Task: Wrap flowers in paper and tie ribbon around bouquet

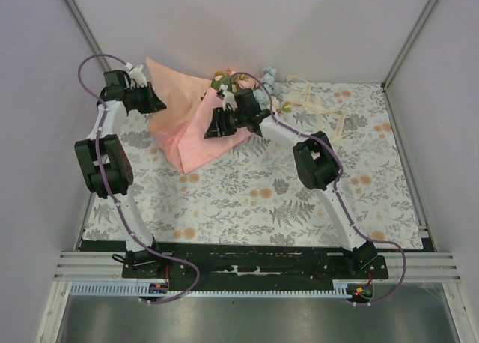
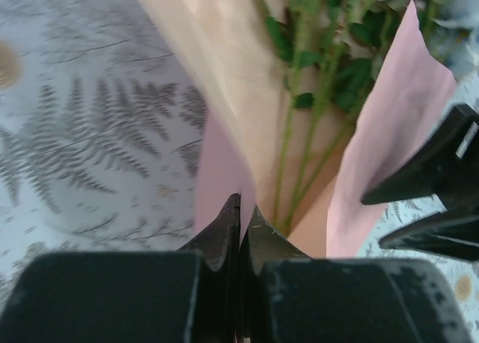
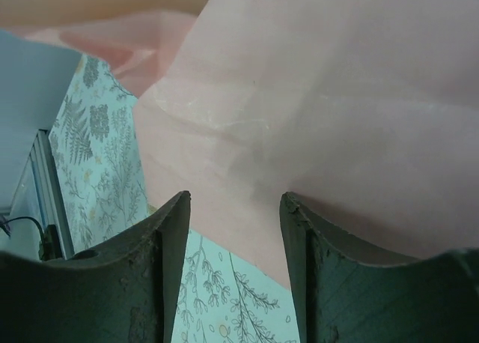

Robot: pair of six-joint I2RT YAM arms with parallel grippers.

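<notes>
At the far left of the counter (image 1: 247, 201), your left claw (image 2: 241, 217) is pressed together on an edge of the paper (image 1: 183, 129), which is folded up around the flowers (image 2: 314, 96). Your right claw (image 3: 234, 208) stands spread, close to the paper's right side. The ribbon (image 1: 318, 107) lies loose farther right.

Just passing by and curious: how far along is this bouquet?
The flowers lie inside the half-folded paper. In hand: the left gripper pinches a paper edge, the right gripper stands open facing it. Left: closing the wrap and tying the ribbon, lying loose aside.
</notes>
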